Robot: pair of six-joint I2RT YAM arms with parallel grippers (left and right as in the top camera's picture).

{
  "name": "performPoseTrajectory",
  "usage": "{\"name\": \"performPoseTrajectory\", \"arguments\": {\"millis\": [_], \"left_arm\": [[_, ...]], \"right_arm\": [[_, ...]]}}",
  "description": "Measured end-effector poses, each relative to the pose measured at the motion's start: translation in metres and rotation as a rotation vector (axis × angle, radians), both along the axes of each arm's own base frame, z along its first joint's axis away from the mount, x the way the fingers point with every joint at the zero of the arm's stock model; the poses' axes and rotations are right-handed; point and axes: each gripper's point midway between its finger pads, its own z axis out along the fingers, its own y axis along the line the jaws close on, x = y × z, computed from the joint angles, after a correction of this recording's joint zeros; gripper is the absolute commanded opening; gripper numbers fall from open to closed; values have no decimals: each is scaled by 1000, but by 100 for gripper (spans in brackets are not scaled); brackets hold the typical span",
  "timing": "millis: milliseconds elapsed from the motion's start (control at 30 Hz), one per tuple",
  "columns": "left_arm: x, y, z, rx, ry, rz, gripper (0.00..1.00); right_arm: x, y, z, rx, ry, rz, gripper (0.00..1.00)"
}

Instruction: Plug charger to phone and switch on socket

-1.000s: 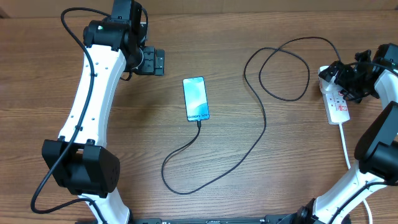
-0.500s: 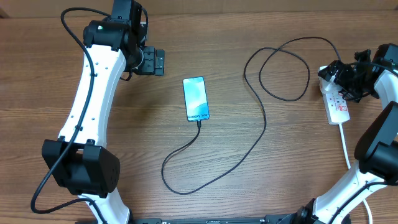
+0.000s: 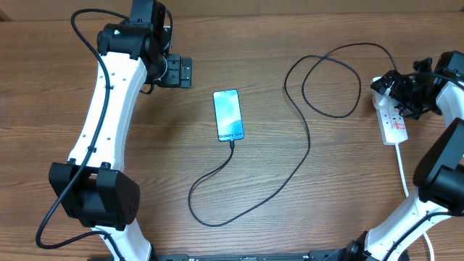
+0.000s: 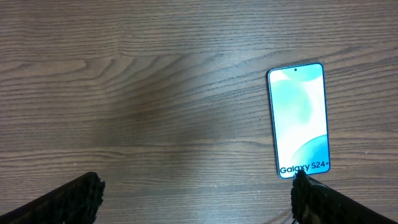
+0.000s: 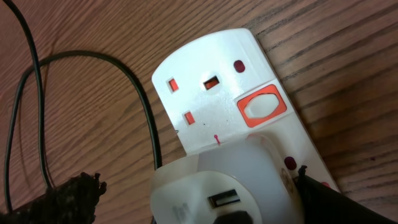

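Nothing moved this second: charger [image 3: 309, 145] sits in the phone's [image 3: 228, 115] bottom end; right of the phone my right gripper [image 3: 403, 94] hangs wide over the socket [image 3: 394, 122], left gripper [image 3: 177, 72] wide too. Switching-on looks pending.

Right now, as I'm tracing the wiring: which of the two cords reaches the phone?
The thin black cable, which loops over and meets the phone at its lower edge. The thicker white cord only leaves the power strip.

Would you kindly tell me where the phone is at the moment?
In the overhead view the phone lies screen-up near the middle of the table, just right of the left gripper, with the charger meeting its near end.
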Motion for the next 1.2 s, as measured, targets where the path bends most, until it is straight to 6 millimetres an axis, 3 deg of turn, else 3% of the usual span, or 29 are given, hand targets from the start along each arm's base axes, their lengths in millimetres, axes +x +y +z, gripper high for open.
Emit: {"name": "performPoseTrajectory", "arguments": {"millis": [200,1200], "left_arm": [[0,0,0,0,0,0,100],[0,0,0,0,0,0,100]], "right_arm": [[-1,0,-1,-4,7,1,95],[-4,-2,0,-16,2,-15,95]]}}
